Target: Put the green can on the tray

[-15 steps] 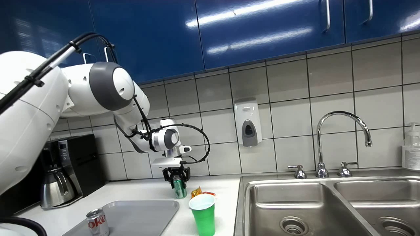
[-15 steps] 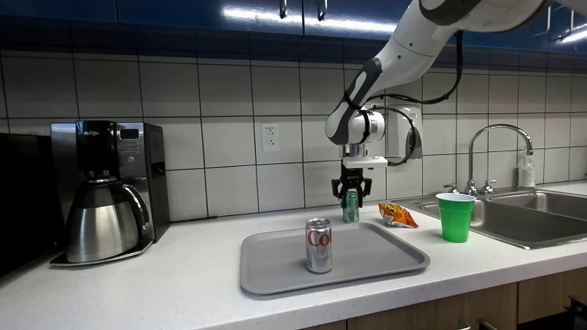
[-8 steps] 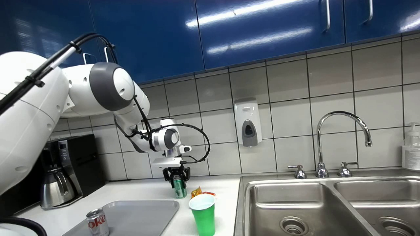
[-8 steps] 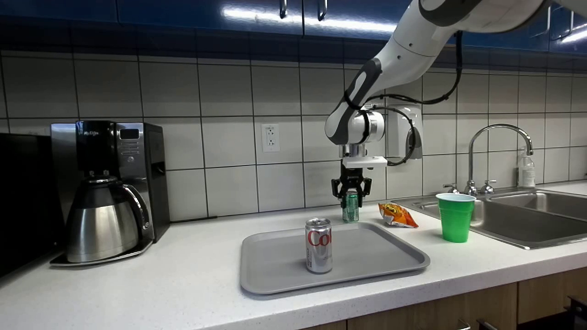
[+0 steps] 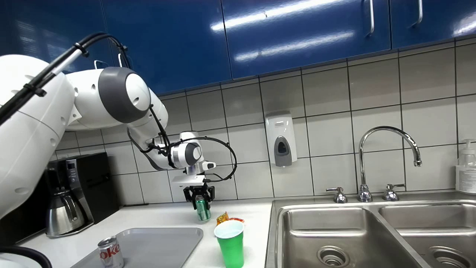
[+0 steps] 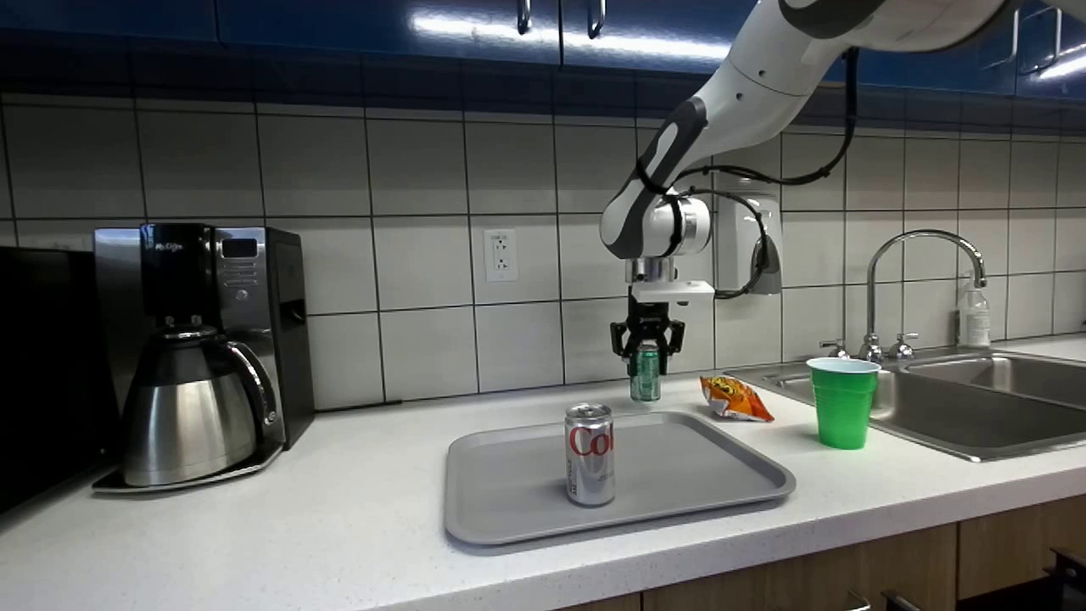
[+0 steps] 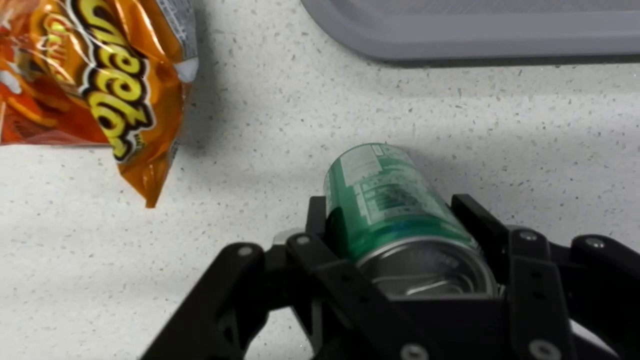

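Note:
The green can [image 6: 646,382] is upright between the fingers of my gripper [image 6: 647,363], a little above the counter behind the tray. In an exterior view the can [image 5: 203,210] also hangs under the gripper [image 5: 201,204]. In the wrist view the fingers [image 7: 388,202] press on both sides of the can [image 7: 390,192], and its silvery top faces the palm. The grey tray [image 6: 687,467] lies on the counter in front of the can. It also shows in an exterior view [image 5: 160,243], and its rim and corner show in the wrist view [image 7: 450,42].
A silver-and-red can [image 6: 590,462] stands on the tray's near left part. An orange snack bag [image 6: 735,400] lies right of the green can. A green cup [image 6: 843,412] stands before the sink [image 6: 933,428]. A coffee maker [image 6: 284,339] is at left; the tiled wall [image 6: 517,348] is close behind.
Between half a second ago and now, my gripper has risen slightly with the green can, lifting it off the counter. Before that it was still. The tray and other things have not moved.

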You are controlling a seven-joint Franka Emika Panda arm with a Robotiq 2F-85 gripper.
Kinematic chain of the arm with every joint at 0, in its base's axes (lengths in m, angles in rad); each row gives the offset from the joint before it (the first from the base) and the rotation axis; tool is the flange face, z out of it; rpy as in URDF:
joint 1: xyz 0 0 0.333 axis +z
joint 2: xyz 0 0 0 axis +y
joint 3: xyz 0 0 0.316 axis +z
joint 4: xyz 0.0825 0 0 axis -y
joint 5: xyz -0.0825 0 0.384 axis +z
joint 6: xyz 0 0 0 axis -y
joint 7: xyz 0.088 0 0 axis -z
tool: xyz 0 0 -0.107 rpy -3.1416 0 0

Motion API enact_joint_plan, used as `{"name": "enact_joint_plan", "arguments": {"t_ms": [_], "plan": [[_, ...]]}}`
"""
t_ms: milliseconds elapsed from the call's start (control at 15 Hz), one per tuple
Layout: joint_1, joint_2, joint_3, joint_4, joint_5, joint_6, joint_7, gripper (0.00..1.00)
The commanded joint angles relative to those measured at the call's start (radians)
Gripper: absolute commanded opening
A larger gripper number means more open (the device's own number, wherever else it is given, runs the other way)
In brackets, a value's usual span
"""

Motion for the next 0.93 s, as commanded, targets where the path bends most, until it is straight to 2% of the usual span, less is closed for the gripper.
{"name": "enact_joint_plan", "arguments": {"t_ms": [0,333,867], "plan": [[-0.007,-0.077,0.015,-0.062,-0.006,0.000,0.001,0.39],[-0.009,-0.142,0.027,-0.131,-0.002,0.009,-0.013,0.39],[-0.012,-0.287,0.046,-0.307,0.002,0.025,-0.037,0.39]]}}
